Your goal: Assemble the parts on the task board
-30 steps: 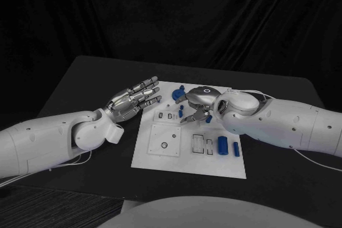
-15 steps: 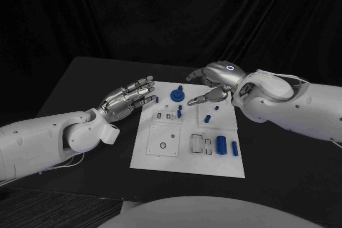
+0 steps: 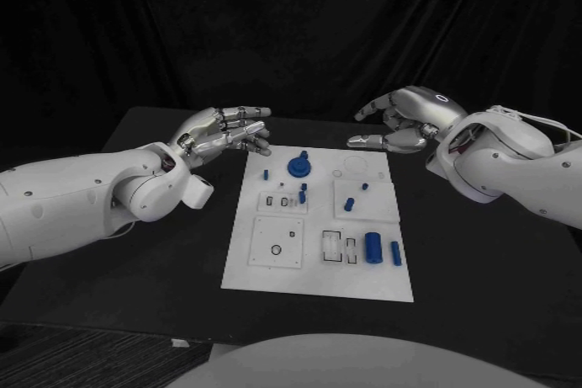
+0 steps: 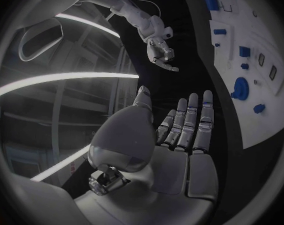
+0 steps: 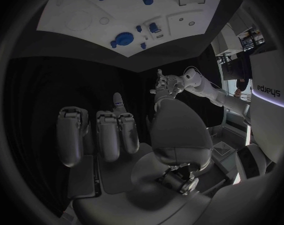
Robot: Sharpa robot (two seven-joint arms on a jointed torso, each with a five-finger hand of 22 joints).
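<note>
The white task board (image 3: 277,270) lies in the middle of the black table. On its far part stands a round blue part with a peg (image 3: 298,164), also seen in the wrist views (image 4: 240,88) (image 5: 124,38). Small blue pegs (image 3: 349,204) lie around it. A blue cylinder (image 3: 373,246) and a thin blue bar (image 3: 395,253) lie near the right edge. My left hand (image 3: 224,131) (image 4: 179,135) hovers off the board's far left corner, fingers apart, holding nothing. My right hand (image 3: 406,123) (image 5: 117,135) hangs past the far right corner, fingers loosely curved, empty.
White inset plates with slots and holes (image 3: 279,241) cover the board's near left and middle. Bare black table (image 3: 145,262) runs along both sides of the board. A dark curtain hangs behind the table.
My right hand has risen off the board's far middle and pulled back to the right. My left hand has lifted and moved toward the far side. The blue parts have stayed put.
</note>
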